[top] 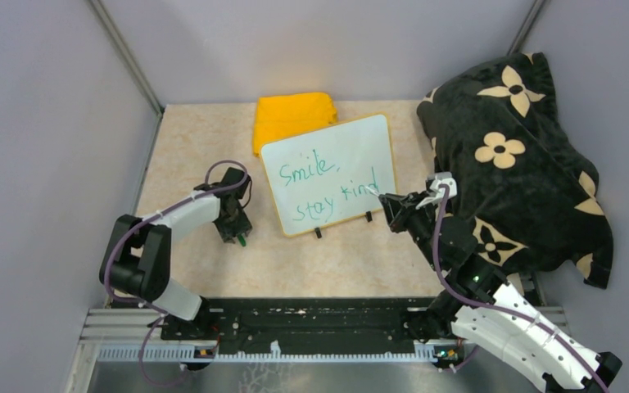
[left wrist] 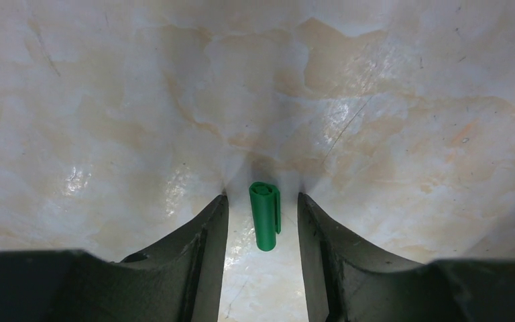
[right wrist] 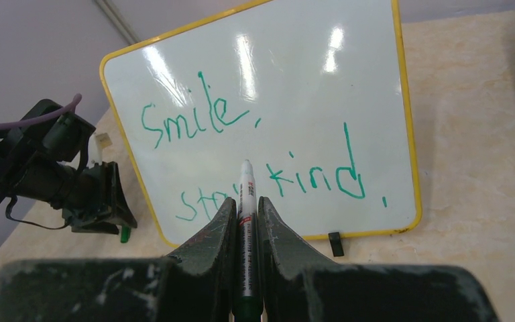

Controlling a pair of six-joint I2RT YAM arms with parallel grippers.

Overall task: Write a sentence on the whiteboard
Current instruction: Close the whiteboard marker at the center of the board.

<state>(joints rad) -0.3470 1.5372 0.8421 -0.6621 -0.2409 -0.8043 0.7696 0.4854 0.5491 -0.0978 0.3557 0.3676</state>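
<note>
Scuffed black fingers of the right gripper [right wrist: 247, 204] are clenching a slim white marker [right wrist: 247, 184] lengthwise, its tip pointing at the glossy whiteboard [right wrist: 295, 87]. That board is standing mid-way across the marbled beige table [right wrist: 483, 134], its rounded, yellow-rimmed upper corner overlapping a folded yellow cloth [top: 293, 117], and the green handwritten sentence [right wrist: 194, 121] "Smile, stay kind." is running across it in two lines. Over to the left, the left gripper [left wrist: 263, 196] is standing released, its curved dark jaws straddling a small green cylindrical cap [left wrist: 266, 221] without touching it.
</note>
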